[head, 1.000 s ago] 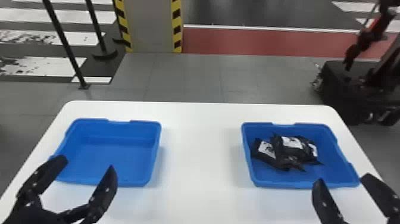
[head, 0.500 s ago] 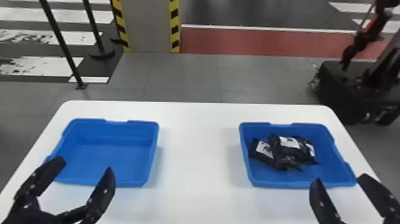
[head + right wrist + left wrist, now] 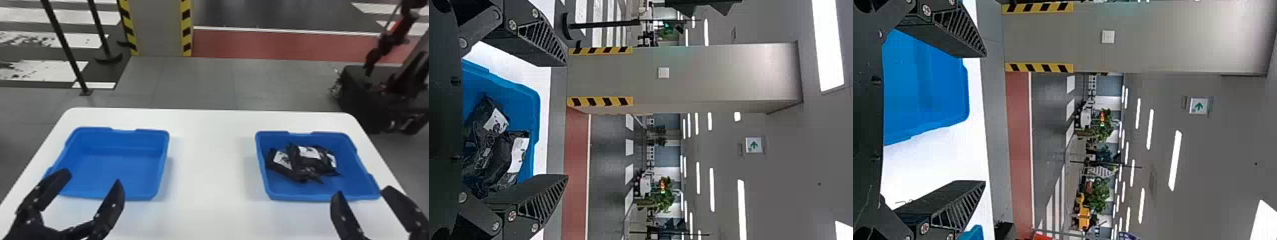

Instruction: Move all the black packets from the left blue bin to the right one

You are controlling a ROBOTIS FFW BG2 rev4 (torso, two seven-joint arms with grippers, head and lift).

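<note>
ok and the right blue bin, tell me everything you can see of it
The right blue bin is a shallow, open-topped tray, apparently plastic, with rounded corners and a shallow dip in its far rim. It sits upright on the white table. Black packets with white labels lie heaped inside, toward its left and middle, leaving bare floor at the right. The right claw is open at its near edge; they don't touch.

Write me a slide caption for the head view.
Black packets lie in the right blue bin, while the left bin sits empty on a white table.
</note>
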